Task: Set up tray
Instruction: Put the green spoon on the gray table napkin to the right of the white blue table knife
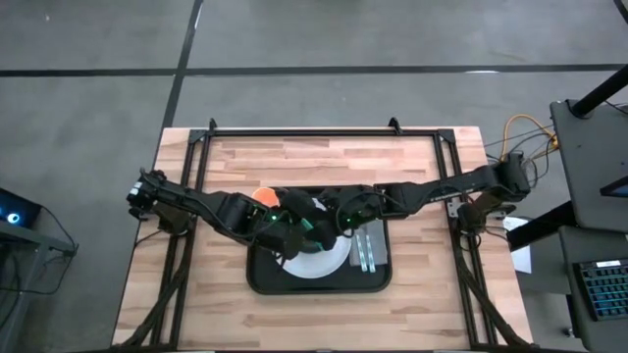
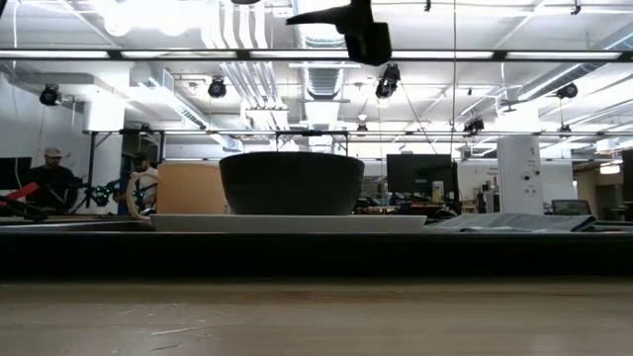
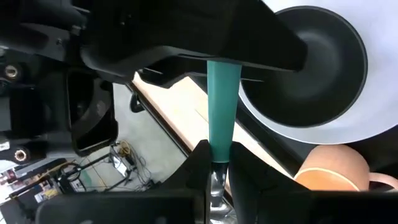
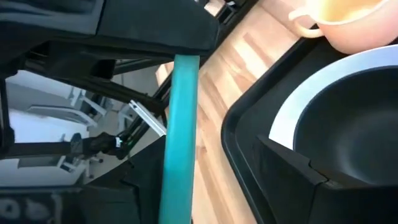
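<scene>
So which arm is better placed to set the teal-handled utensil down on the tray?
Right, probably. The left gripper is shut on the teal-handled utensil, above the tray near the white plate and dark bowl. The right gripper is open close by, gripping nothing that I can see.

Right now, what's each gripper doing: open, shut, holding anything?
Left gripper: shut on the teal-handled utensil, above the tray.
Right gripper: open, beside the same teal handle; not gripping it.
</scene>
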Available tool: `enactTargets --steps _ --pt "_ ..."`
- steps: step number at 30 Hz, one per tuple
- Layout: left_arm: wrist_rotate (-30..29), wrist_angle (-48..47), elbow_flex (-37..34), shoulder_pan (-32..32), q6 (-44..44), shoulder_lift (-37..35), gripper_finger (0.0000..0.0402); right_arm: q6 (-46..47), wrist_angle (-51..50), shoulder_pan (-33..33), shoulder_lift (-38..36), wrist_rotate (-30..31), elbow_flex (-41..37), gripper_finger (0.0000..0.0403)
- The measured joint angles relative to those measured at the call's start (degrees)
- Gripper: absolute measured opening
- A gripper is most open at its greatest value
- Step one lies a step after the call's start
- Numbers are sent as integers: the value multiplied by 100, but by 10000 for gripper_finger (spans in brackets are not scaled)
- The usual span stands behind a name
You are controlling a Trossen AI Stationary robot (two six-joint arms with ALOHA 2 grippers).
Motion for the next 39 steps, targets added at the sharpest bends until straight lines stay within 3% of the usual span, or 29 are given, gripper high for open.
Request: enactTargets --steps 12,16,24,28,33,39 --pt "307 390 -174 -7 237 -1 16 -144 49 -26 -36 21 125 195" --pt "306 468 -287 -4 308 0 16 -167 -77 -26 -34 21 125 155" --pt "273 401 -273 -9 321 -4 16 -316 -128 -30 -29 -27 192 29" --pt "251 415 -273 -4 279 -13 42 -302 -136 -33 -43 -23 193 26" --pt "-599 404 -151 -3 -402 -34 90 -136 -536 10 -309 208 148 26" --pt "-1586 417 188 -105 -695 -327 113 176 -1533 66 -776 769 -116 26"
